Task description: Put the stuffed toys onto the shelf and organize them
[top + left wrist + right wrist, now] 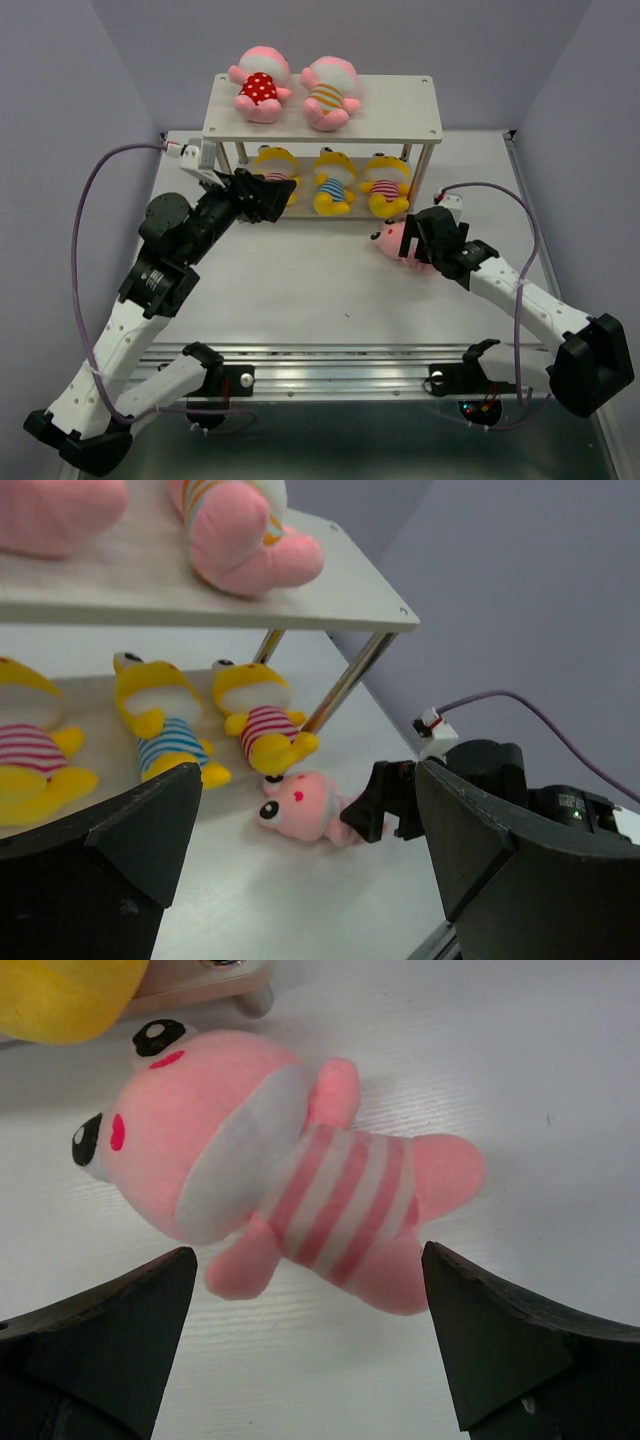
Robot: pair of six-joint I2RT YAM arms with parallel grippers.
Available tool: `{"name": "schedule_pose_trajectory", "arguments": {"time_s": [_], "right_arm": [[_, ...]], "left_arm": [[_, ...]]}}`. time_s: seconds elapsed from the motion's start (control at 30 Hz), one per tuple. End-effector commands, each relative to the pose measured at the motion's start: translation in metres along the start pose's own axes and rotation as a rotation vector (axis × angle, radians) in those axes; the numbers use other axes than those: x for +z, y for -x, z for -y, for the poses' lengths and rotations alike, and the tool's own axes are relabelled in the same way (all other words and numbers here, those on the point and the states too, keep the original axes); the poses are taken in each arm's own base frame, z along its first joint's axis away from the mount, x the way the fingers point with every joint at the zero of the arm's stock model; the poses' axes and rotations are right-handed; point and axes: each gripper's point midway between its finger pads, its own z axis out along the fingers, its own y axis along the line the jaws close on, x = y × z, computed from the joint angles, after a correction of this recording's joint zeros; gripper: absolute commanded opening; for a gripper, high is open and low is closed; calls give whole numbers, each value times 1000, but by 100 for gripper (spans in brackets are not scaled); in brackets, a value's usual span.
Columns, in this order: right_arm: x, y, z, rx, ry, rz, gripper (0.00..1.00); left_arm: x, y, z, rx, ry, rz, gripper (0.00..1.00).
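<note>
The shelf [400, 112] stands at the back of the table. Two pink stuffed toys sit on its top board, one in red polka dots [258, 86] and one in stripes [330, 92]. Three yellow striped toys [333, 182] sit on the lower board. A third pink striped toy [396, 243] lies on its side on the table, in front of the shelf's right end. My right gripper [415, 236] is open, and its fingers are above this toy [250, 1160] without closing on it. My left gripper [268, 196] is open and empty, in front of the leftmost yellow toy, which it partly hides.
The shelf's thin metal legs [432, 172] stand just behind the pink toy on the table. One of them shows in the left wrist view [340, 685]. Purple cables [85, 200] loop beside both arms. A metal rail [330, 375] runs along the table's near edge.
</note>
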Motion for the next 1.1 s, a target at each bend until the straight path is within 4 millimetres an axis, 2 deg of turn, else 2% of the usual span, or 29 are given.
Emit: {"name": "schedule_pose_trajectory", "arguments": {"time_s": [0.0, 0.07, 0.1, 0.17, 0.2, 0.3, 0.37, 0.5, 0.67, 0.83, 1.07], "right_arm": [[-5, -5, 28, 74, -88, -43, 100], [-7, -8, 37, 105, -112, -69, 100], [-7, -15, 41, 117, -117, -96, 100], [-5, -21, 47, 139, -120, -130, 100], [-4, -30, 48, 134, -110, -164, 100], [-4, -39, 52, 120, -109, -209, 100], [-5, -39, 53, 113, -99, -217, 100], [-3, -40, 44, 96, -63, -249, 100], [8, -47, 41, 58, -66, -300, 98], [8, -29, 39, 42, -55, -238, 97], [11, -25, 31, 14, 1, -222, 96]], "left_arm": [[-8, -45, -17, -185, 17, -14, 99], [-11, -67, -17, -214, -1, -70, 99], [-15, -89, -19, -224, -14, -129, 99], [-20, -113, -21, -233, -20, -188, 99], [-26, -135, -30, -241, 2, -230, 99], [-37, -170, -47, -286, 55, -298, 99], [-43, -184, -57, -314, 106, -327, 99], [-46, -187, -64, -306, 144, -330, 99], [-44, -177, -68, -268, 170, -311, 99], [-46, -181, -79, -244, 231, -323, 99], [-40, -183, -82, -222, 238, -338, 99]]}}
